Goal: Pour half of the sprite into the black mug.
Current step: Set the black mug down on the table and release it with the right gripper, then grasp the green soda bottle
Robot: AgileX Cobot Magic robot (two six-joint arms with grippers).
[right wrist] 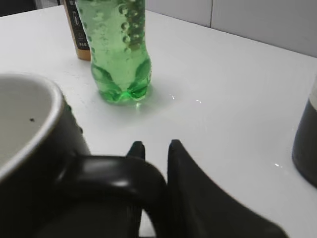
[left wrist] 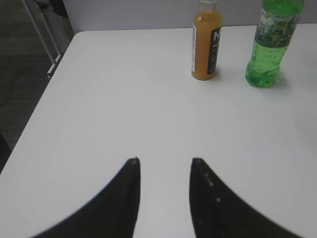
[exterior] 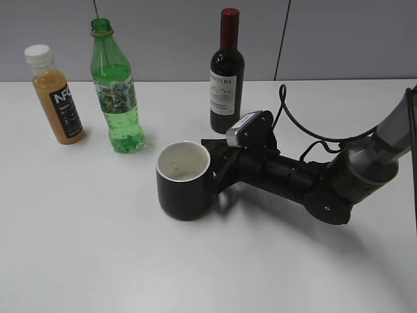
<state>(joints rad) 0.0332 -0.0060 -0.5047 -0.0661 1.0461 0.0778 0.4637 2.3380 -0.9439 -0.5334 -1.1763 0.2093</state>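
A white counter (exterior: 98,261) with a smooth matte top fills most of the exterior view. Soft shadows are cast on it, and small bright glints are seen in the right wrist view. Behind it, a grey panelled wall (exterior: 163,39) is divided by thin dark vertical seams. In the left wrist view, the counter's left edge is seen, with a dark floor (left wrist: 20,74) beyond it and pale metal frame legs (left wrist: 42,34) standing there.
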